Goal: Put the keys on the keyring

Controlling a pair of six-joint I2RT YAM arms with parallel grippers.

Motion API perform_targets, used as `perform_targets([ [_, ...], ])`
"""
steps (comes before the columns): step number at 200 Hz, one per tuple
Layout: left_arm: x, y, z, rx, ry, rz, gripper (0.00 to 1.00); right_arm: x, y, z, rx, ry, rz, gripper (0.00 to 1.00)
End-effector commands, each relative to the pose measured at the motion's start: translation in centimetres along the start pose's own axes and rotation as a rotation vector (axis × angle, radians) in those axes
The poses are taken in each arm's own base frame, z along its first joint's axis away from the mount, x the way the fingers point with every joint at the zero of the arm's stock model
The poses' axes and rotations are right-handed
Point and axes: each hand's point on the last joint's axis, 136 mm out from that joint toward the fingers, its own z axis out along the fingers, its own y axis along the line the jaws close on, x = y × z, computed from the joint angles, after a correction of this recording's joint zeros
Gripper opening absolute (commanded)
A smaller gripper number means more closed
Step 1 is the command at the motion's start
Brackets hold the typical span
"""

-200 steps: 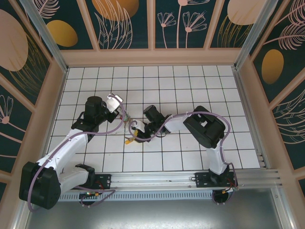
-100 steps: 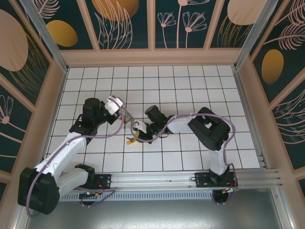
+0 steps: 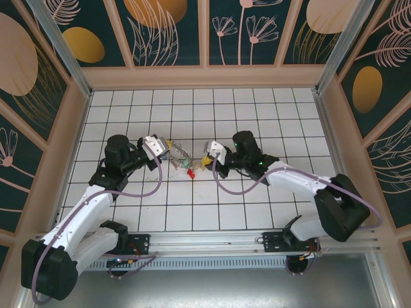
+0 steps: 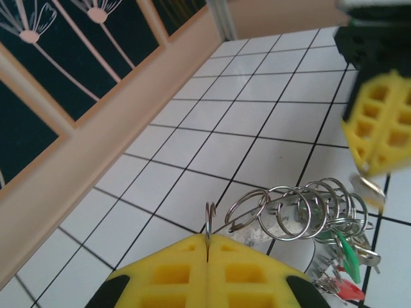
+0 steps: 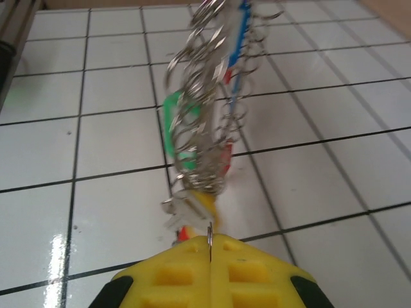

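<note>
Threading looks in hand: at the top view's centre we stretch the keyring, one chain of wire loops, between left gripper and right gripper, each clamped on an end loop. We count at least four keys hanging on it: green, blue, red, yellow. Next, we judge, a loop needs opening.

clear: far tiles | blocked: centre, keys bunched there

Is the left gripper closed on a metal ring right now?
Yes. The left gripper is shut, with a thin metal ring pinched edge-on between its yellow pads.
</note>
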Motion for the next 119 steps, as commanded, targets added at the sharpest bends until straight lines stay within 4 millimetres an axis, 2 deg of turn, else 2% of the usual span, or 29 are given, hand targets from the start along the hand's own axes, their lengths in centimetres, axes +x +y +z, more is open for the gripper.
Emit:
perform_targets([
  [1, -3.7, -0.4, -0.6, 0.056, -0.132, 0.079, 0.00, -0.7, -0.5, -2.1, 0.033, -0.012, -0.012, 0.00],
  [28, -4.6, -2.3, -0.8, 0.153, -0.191, 0.099, 0.00, -2.0, -1.2, -3.4, 0.056, -0.029, -0.022, 0.00],
  [46, -5.2, -2.7, -0.6, 0.149, -0.214, 0.105, 0.00, -3.0, -0.8, -3.4, 0.027, -0.043, -0.039, 0.00],
  [78, -5.4, -4.2, 1.0, 0.184, -0.193, 0.116, 0.00, -4.7, 0.4, -2.7, 0.000, -0.061, -0.090, 0.00],
  [119, -5.1, -4.0, 2.5, 0.142, -0.164, 0.116, 0.00, -6.2, 0.3, -2.4, 0.024, -0.074, -0.100, 0.00],
])
